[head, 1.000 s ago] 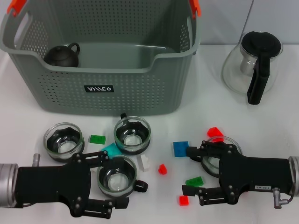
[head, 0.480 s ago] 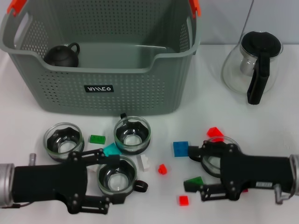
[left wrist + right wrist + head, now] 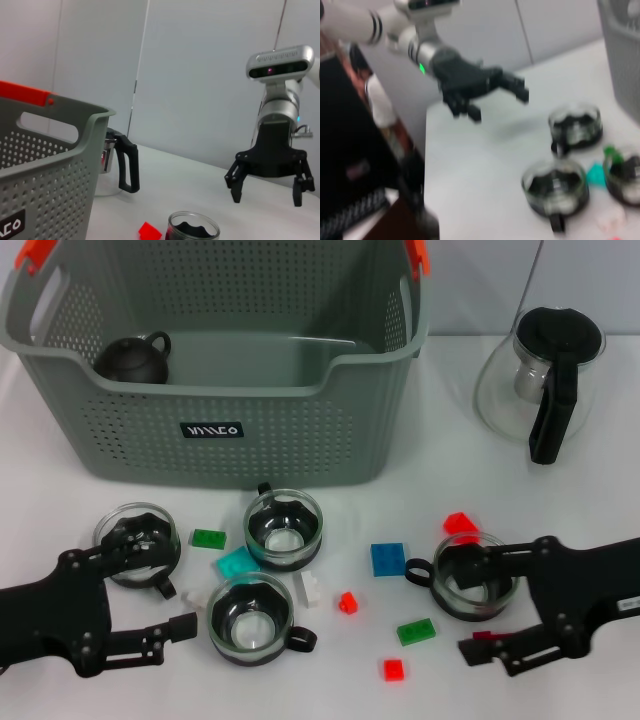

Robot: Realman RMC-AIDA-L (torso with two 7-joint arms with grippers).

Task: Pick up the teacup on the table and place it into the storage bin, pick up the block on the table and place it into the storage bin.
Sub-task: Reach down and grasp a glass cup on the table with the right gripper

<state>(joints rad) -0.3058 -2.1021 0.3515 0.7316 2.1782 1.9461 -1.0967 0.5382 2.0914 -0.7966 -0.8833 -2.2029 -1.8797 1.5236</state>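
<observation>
Several glass teacups stand on the white table: one at the left [image 3: 137,540], one in the middle [image 3: 284,525], one at the front [image 3: 251,615] and one at the right [image 3: 472,575]. Small blocks lie scattered among them, such as a blue block [image 3: 387,558], a green block [image 3: 416,630] and a cyan block [image 3: 238,562]. The grey storage bin [image 3: 230,430] stands behind them. My left gripper [image 3: 165,585] is open and empty, low at the left by the left teacup. My right gripper [image 3: 455,610] is open and empty at the right teacup.
A dark teapot [image 3: 133,358] sits inside the bin. A glass pitcher [image 3: 540,380] with a black handle stands at the back right. Red blocks [image 3: 347,602] and a white block [image 3: 308,589] lie near the front cup. The left wrist view shows the right gripper [image 3: 266,197] far off.
Both arms have drawn back outward. The left gripper slid left, away from the front teacup. The right gripper slid right, uncovering the right teacup and green block. Nothing was picked up.
</observation>
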